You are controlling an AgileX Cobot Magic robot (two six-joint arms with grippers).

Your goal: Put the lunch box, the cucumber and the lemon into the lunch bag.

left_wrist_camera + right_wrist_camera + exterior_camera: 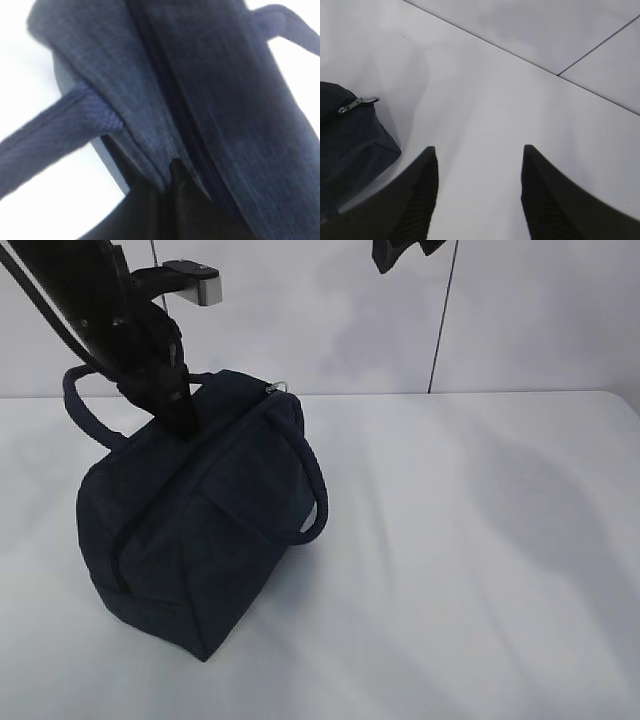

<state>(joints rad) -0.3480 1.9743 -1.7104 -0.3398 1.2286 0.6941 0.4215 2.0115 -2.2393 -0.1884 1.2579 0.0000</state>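
Standing on white table (480, 540) — lunch bag (200, 530).

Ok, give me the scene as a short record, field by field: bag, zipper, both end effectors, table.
bag: dark navy lunch bag standing on the white table
zipper: appears shut, silver ring pull at the far end
left end effector: shut, down on the bag's top
right end effector: open, empty, above the table beside the bag
food items: none in view

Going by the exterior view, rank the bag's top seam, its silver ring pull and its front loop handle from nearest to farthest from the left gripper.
1. Top seam: right at the left gripper, on the lunch bag.
2. Silver ring pull: far end of the top, to the right.
3. Front loop handle: hanging down the right side.
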